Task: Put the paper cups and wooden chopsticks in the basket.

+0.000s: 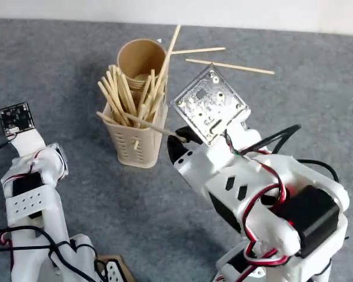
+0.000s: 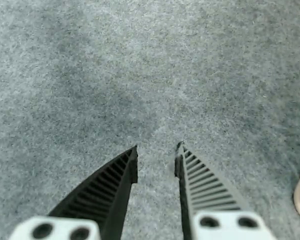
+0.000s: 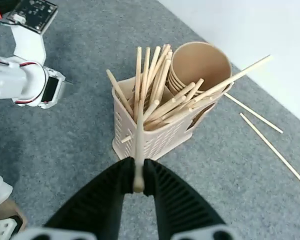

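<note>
Right gripper is pinched tight on one wooden chopstick, holding it by its near end. The far end pokes over the basket, where lots of sticks stand. The paper cups look stacked in its back part. Two loose chopsticks lie on the grey mat behind the basket.

I think a chopstick is light, thin, stiff and smooth, so it can swing or slip when I hold it by the end. I would grab the next one nearer its middle.

My left gripper hangs over bare mat, fingers apart, holding nothing. I can read no words on the cups or basket.
</note>
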